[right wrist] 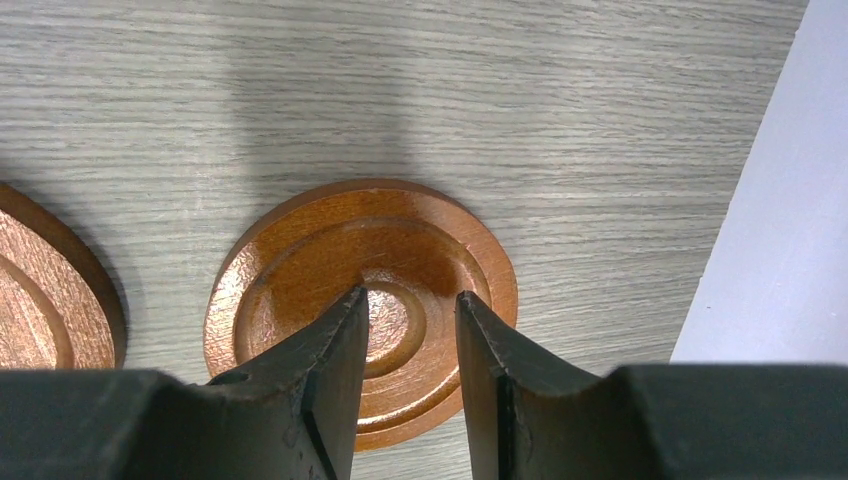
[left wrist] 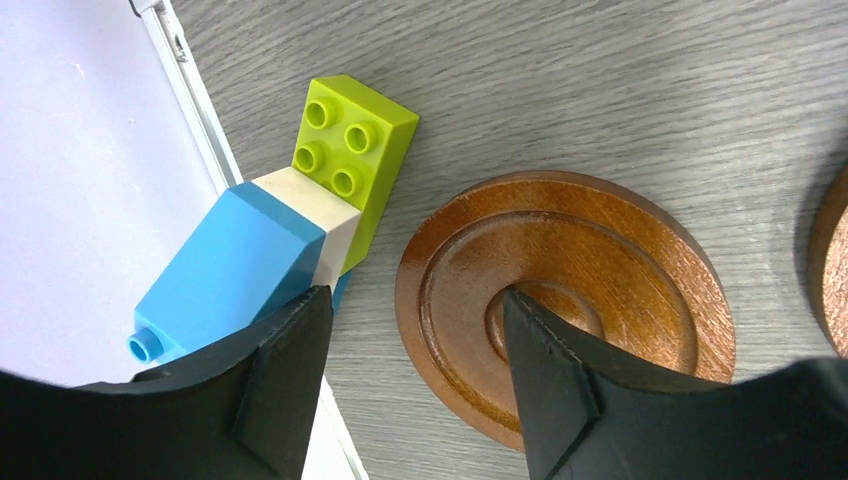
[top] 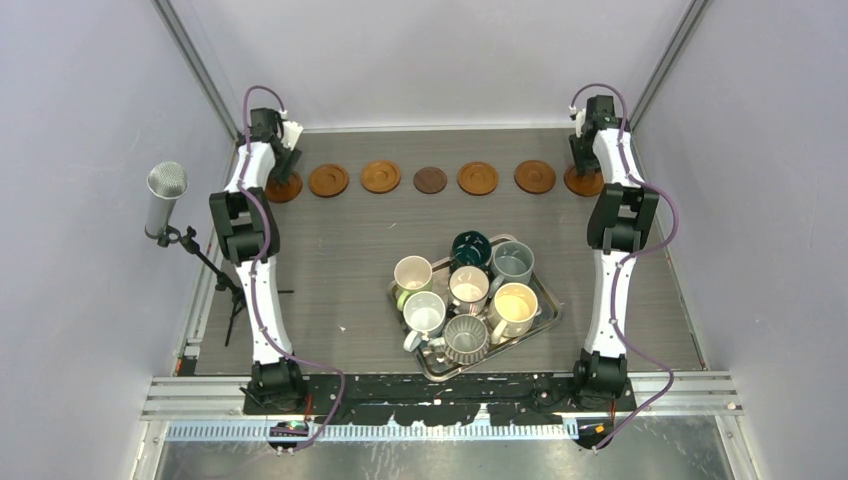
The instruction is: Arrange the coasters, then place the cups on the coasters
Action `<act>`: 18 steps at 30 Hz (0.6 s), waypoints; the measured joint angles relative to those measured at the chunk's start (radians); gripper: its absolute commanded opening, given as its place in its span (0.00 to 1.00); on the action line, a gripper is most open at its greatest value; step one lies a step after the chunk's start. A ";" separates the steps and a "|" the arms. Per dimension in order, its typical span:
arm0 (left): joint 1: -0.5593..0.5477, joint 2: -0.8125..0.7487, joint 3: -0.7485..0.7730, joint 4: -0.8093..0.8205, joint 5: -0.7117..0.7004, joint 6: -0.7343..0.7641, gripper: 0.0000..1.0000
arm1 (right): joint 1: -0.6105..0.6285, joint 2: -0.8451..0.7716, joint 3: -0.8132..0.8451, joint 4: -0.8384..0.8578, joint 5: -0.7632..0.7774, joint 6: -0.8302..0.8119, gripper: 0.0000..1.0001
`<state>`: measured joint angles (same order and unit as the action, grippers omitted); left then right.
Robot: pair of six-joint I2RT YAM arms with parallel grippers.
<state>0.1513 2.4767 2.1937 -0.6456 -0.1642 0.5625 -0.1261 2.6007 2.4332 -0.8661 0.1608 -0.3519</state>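
Count seven coasters [top: 380,176] in a row along the far edge of the table [top: 330,270], the two end ones half hidden under the arms [top: 243,215] from above. Find the left gripper [left wrist: 415,300] spread wide over the left-end coaster [left wrist: 560,240], one finger covering its middle, the other off the rim beside some toy blocks [left wrist: 300,220]. Find the right gripper [right wrist: 411,295] narrowly parted over the middle of the right-end coaster [right wrist: 320,250], pinching nothing visible; cannot tell about contact with the wood. See neighbouring coasters [right wrist: 40,290] cut off at the wrist views' edges. Find the cups [top: 470,290] crowded on a tray [top: 550,312] nearer the front, some overlapping.
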 measured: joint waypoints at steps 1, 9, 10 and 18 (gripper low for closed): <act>0.000 0.000 0.000 -0.001 0.004 0.000 0.69 | 0.001 0.000 0.000 0.001 0.000 0.000 0.45; 0.000 -0.040 -0.050 -0.001 0.045 -0.013 0.78 | 0.000 -0.026 -0.040 0.011 -0.011 -0.007 0.52; 0.000 -0.056 -0.069 -0.002 0.054 -0.017 0.79 | 0.001 -0.035 -0.051 0.010 -0.016 -0.008 0.53; 0.000 -0.201 -0.188 -0.005 0.109 -0.056 0.82 | 0.005 -0.104 -0.124 0.005 -0.042 -0.009 0.58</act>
<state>0.1516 2.2753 2.0060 -0.6510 -0.0555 0.5060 -0.1207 2.4966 2.3096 -0.8612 0.1192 -0.3607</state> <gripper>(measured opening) 0.822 0.573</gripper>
